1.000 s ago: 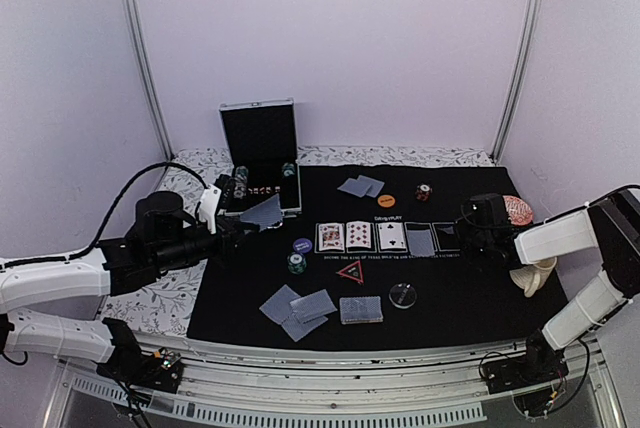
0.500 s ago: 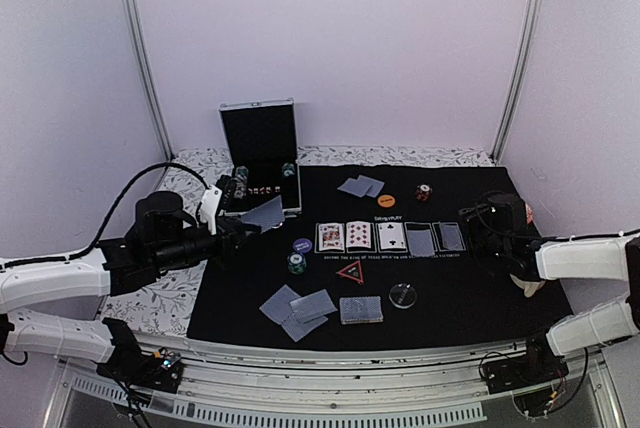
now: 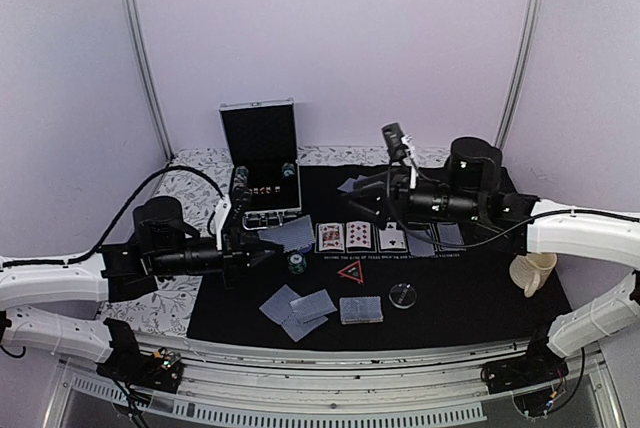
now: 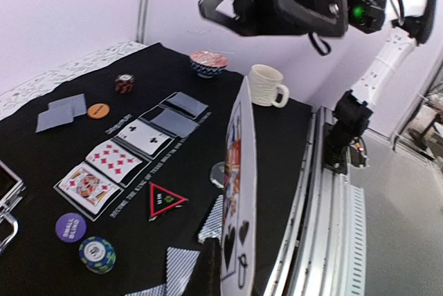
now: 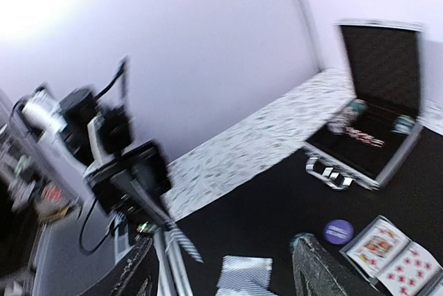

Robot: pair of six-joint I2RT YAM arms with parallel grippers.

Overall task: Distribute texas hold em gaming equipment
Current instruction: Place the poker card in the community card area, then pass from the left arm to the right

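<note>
The playing card [image 3: 291,236] is pinched in the left tool [image 3: 258,251], whose fingers are closed tight on its lower edge. The card hangs above the near-left part of the black mat [image 3: 470,288], just beside the green chip [image 3: 297,263]. In the left wrist view it stands on edge, its printed face turned to the camera.

The right tool [image 3: 375,198] hovers above the far middle of the mat. Its fingers are spread wide with nothing between them.

On the mat's row of white rectangles lie three face-up cards [image 3: 359,236], then two face-down cards [image 3: 421,240] to their right. A blue chip [image 4: 70,227] sits next to the green one, at the left end of that row. The red triangle [image 3: 350,273] lies just in front of the row, and the clear disc [image 3: 403,295] is nearer the front edge, to its right. A squared deck [image 3: 361,309] rests near the front edge, with loose cards [image 3: 298,310] fanned face down to its left.

On the far side another pair of cards [image 4: 61,111] lies back up, with an orange chip [image 4: 98,110] beside it and a red-black chip [image 4: 124,83] further on.

An open case [image 3: 262,148] stands at the mat's far-left corner, partly on the patterned worktop [image 3: 175,298], with chips inside. A mug [image 3: 530,273] and a bowl [image 4: 208,63] sit on the mat near its right edge.
</note>
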